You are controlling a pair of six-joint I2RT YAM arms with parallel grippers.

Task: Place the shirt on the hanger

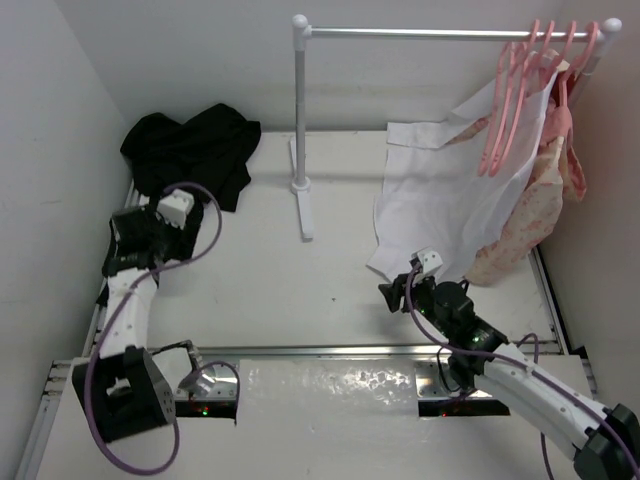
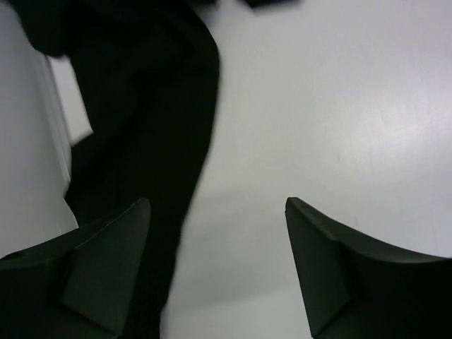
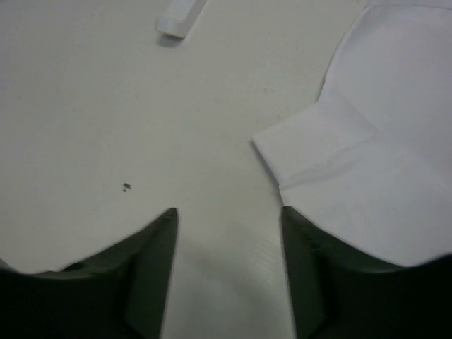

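The black shirt (image 1: 190,152) lies crumpled at the back left of the table. It also fills the upper left of the left wrist view (image 2: 141,106). My left gripper (image 1: 160,228) (image 2: 217,205) is open and empty, above the shirt's near part. Several light-pink hangers (image 1: 520,95) hang on the rail (image 1: 440,33) at the back right. My right gripper (image 1: 392,293) (image 3: 227,213) is closing and empty above bare table, beside the cuff of a white shirt (image 3: 367,162).
A white shirt (image 1: 440,200) and a pink floral garment (image 1: 540,200) hang from the rail, the white one draping onto the table. The rail's white post (image 1: 300,110) and foot (image 1: 303,210) stand mid-table. Walls close in on the left and right.
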